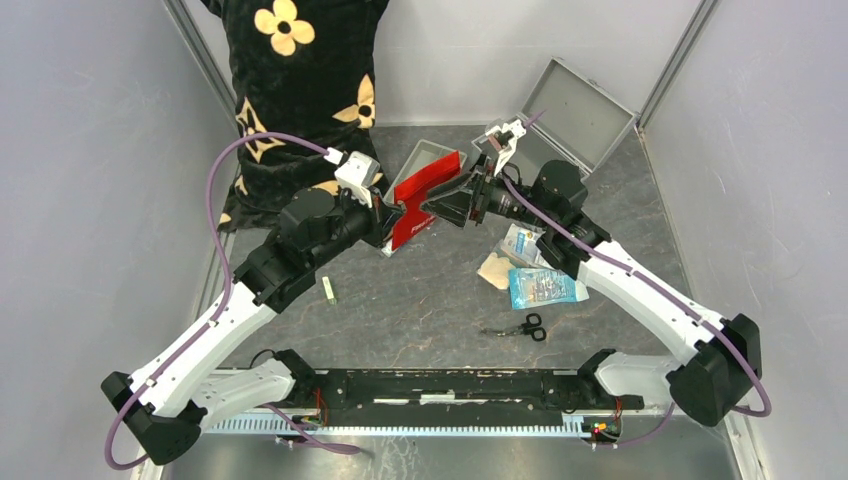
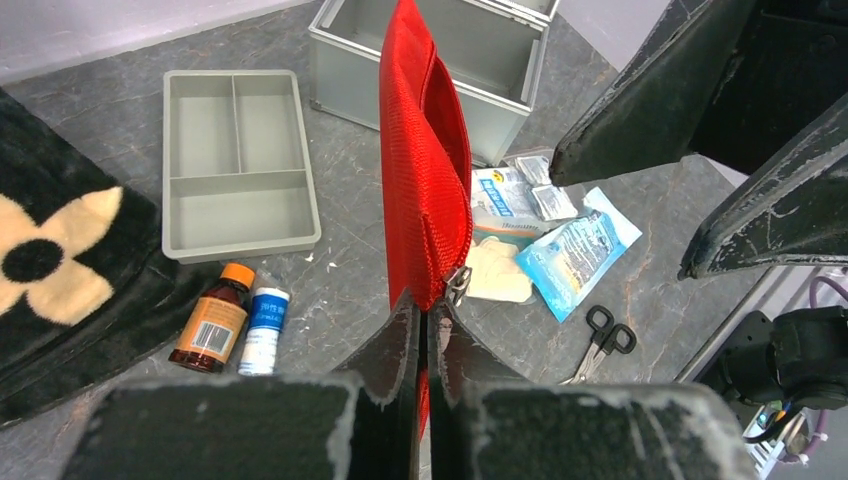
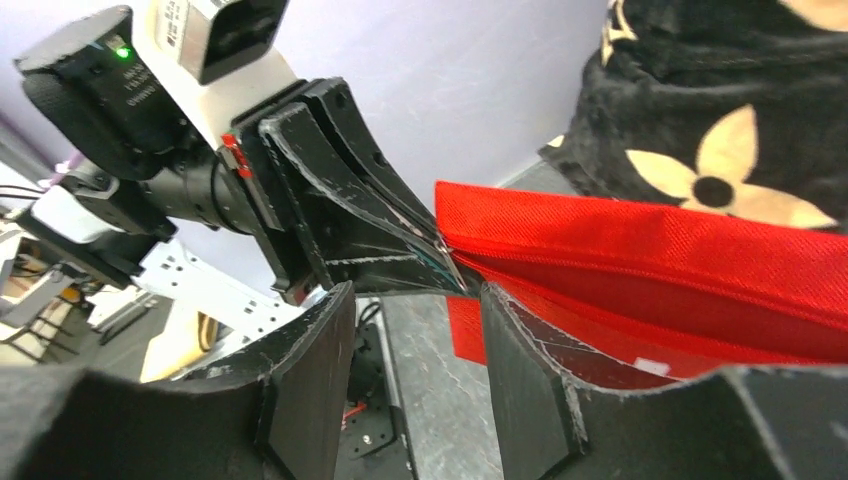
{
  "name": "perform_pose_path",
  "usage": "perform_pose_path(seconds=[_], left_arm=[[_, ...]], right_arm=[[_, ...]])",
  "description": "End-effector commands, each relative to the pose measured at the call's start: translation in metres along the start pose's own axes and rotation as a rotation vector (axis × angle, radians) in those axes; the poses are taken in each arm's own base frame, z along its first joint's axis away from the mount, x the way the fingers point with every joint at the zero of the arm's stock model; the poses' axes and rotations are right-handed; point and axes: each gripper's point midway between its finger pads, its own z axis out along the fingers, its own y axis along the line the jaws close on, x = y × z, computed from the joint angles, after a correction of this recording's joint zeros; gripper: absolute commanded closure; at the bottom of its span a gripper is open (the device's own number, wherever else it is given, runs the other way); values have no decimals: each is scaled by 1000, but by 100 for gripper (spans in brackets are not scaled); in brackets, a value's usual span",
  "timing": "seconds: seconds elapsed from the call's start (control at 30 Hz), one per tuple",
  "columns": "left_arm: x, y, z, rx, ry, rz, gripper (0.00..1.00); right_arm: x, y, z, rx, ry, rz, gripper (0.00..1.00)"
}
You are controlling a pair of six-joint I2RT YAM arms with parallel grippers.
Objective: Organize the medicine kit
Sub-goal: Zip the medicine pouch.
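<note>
The medicine kit is a silver metal case standing with its lid up at the back right; its empty box shows in the left wrist view. My left gripper is shut on the zip end of a flat red pouch, held on edge above the table. My right gripper faces it, open, with the pouch's edge and table showing between its fingers. The red pouch lies just ahead of its fingertips.
A grey divided tray lies left of the case, with a brown bottle and a white bottle near it. Blue packets, gauze and scissors lie at the right. A black flowered cloth covers the back left.
</note>
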Motion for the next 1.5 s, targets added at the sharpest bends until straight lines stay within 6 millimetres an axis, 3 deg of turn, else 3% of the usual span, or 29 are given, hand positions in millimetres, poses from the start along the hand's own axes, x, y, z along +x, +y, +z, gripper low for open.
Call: perform_pose_path(seconds=[0.0,0.33,0.8,1.03,1.3,1.47], left_arm=[[-33,-17,-7,66,-91,-39,98],[-37,-19,-8,72,-104,-41,98],[-35,-33,-10,152,-94,-31,98],[-32,-34,-10,164,-86,-26,98],[-26,-43,-10,220,-60,-10,98],[-21,-43,-9,224,-43,-3,98]], right_arm=[[-9,27,7,-161,-49,65,46],[14,20,21,-149,31,106,50],[20,10,30,-118,48,111,54],[18,10,32,-116,37,106,62],[19,5,37,-101,35,108,79],[21,-1,39,-66,39,96,78]])
